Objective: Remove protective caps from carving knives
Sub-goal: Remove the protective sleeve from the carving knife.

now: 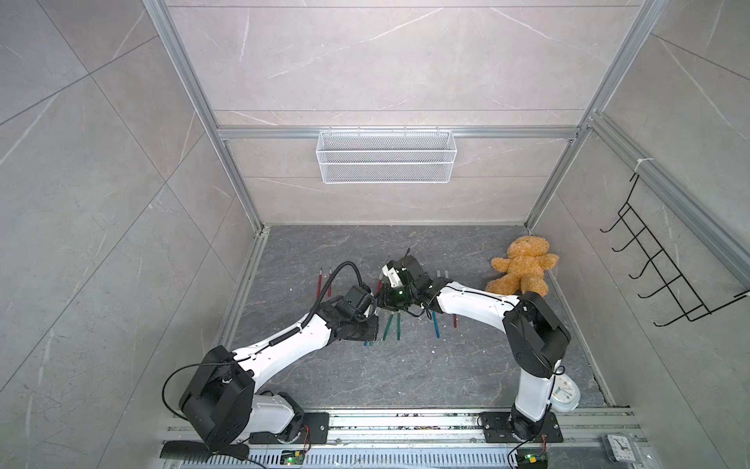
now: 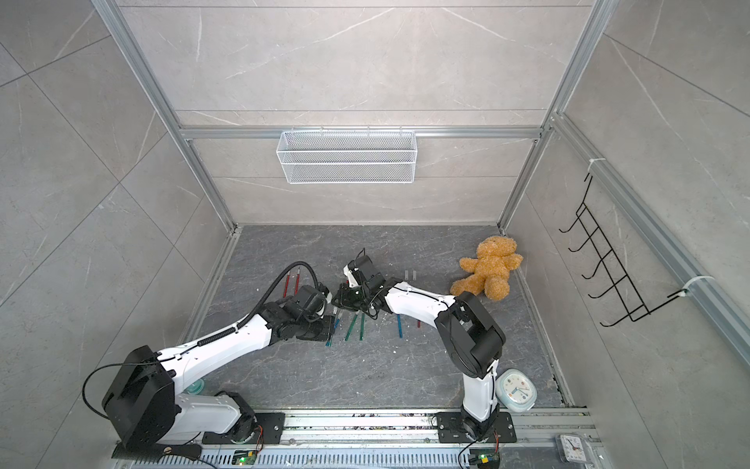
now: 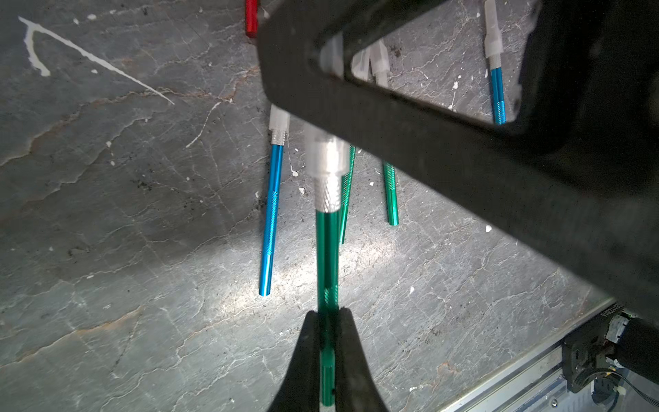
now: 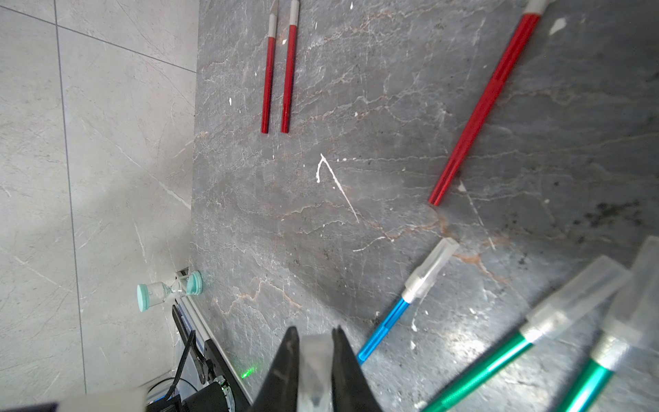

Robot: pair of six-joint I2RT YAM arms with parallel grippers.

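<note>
1. The protective cap being worked on sits over the tip of a green knife. The knife is held up above the middle of the dark table, where the two arms meet in both top views.
2. The right gripper has its jaws on both sides of that cap and is closing on it. The left gripper is clamped on the knife's green handle near the rear end.
3. The step in hand looks like the pull-off. To do it well, the right arm should draw straight along the knife's axis, away from the left gripper. A sideways lean would likely wedge the blade against the cap's wall.
4. The pinch should be only as firm as needed (the translucent tube looks soft enough to squash and bind on the collar). The left hold needs to be solid, since the handle looks smooth and could slide.
5. On the table below, a capped blue knife lies just beside the held one.
6. Two more green knives, also capped, lie near it.
7. Two red knives lie side by side with bare tips, well apart from the rest.
8. The pulled cap is best carried clear of this row before it is let go.
</note>
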